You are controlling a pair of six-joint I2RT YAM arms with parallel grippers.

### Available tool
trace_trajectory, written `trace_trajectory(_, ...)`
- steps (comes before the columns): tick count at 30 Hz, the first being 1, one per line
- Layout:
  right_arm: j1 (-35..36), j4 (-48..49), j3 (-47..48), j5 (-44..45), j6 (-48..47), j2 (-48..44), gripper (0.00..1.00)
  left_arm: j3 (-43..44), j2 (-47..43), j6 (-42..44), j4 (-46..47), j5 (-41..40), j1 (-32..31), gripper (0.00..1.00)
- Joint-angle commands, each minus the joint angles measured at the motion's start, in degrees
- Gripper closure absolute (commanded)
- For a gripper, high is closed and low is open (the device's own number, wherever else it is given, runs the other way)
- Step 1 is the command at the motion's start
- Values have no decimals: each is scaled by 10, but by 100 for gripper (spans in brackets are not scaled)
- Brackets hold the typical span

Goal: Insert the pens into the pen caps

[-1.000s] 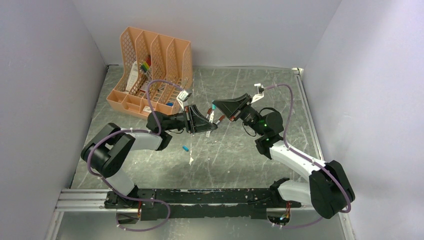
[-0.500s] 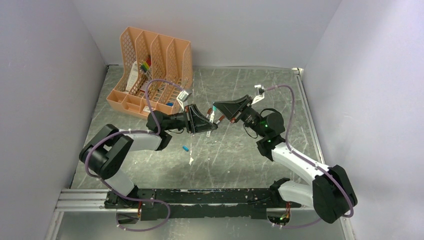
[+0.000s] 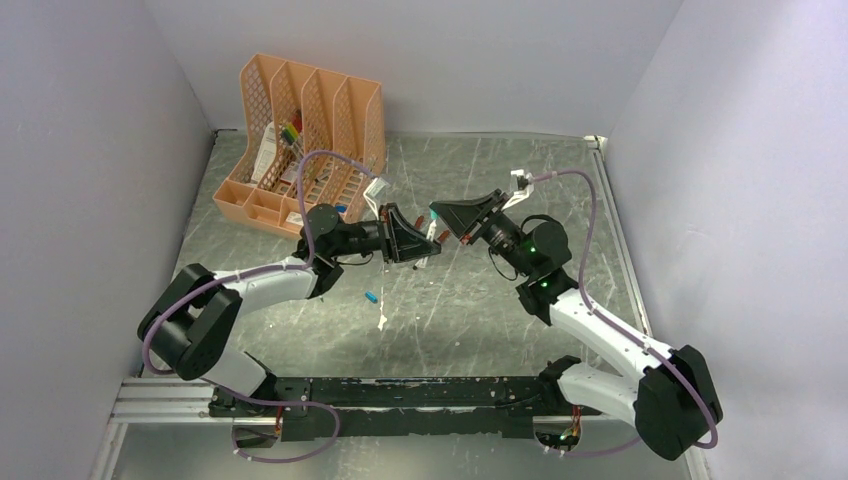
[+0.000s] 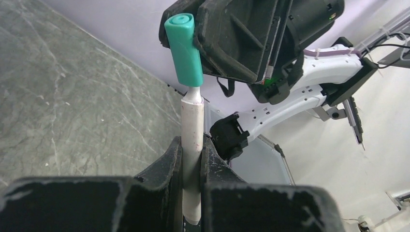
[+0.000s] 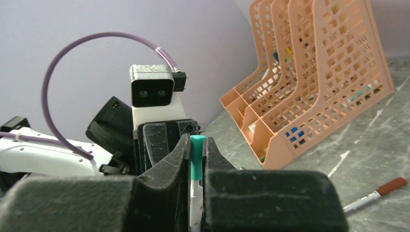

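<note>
In left fingers [image 4: 169, 164]: white pen [image 4: 192, 125], pinched low on barrel, nib end standing beyond them. In right fingers [image 5: 169, 164]: teal cap [image 5: 196, 154], pinched, mouth over nib. Judged light, stiff, slick plastic; grip barrel nearer nib.

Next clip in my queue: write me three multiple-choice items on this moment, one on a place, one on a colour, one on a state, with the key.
1. Where does the peach file organiser stand?
A. far left corner
B. far right corner
C. between the arm bases

2. What colour is the pen cap in the right gripper?
A. dark red
B. teal
C. yellow

3. What is the left gripper doing?
A. open, holding nothing
B. shut on the white pen barrel
C. shut on the organiser

Key: 1 A, the top view shows it far back on the left. 2 B, both wrist views show a teal cap. 3 B, both fingers press against the barrel.
</note>
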Motion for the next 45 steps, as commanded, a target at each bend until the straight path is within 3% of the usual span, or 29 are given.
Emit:
trace_trajectory(1, 15, -64, -2, 2, -29, -8, 100, 21, -16, 28, 5, -40, -6, 93)
trace_trajectory(12, 21, -68, -23, 32, -34, -37, 100, 2, -24, 9, 40, -90, -6, 93)
trace_trajectory(22, 25, -51, -34, 31, -41, -29, 100, 1, -9, -50, 107, -101, -6, 93)
trace_trajectory(26, 27, -44, -33, 28, -44, -32, 100, 15, -4, -28, 89, -83, -6, 93)
trace_trajectory(32, 27, -88, -5, 27, -79, -67, 83, 35, 5, 50, 25, -49, -6, 93)
trace_trajectory(45, 27, -127, 1, 40, -96, -110, 53, 37, 19, 105, 8, -20, -6, 93)
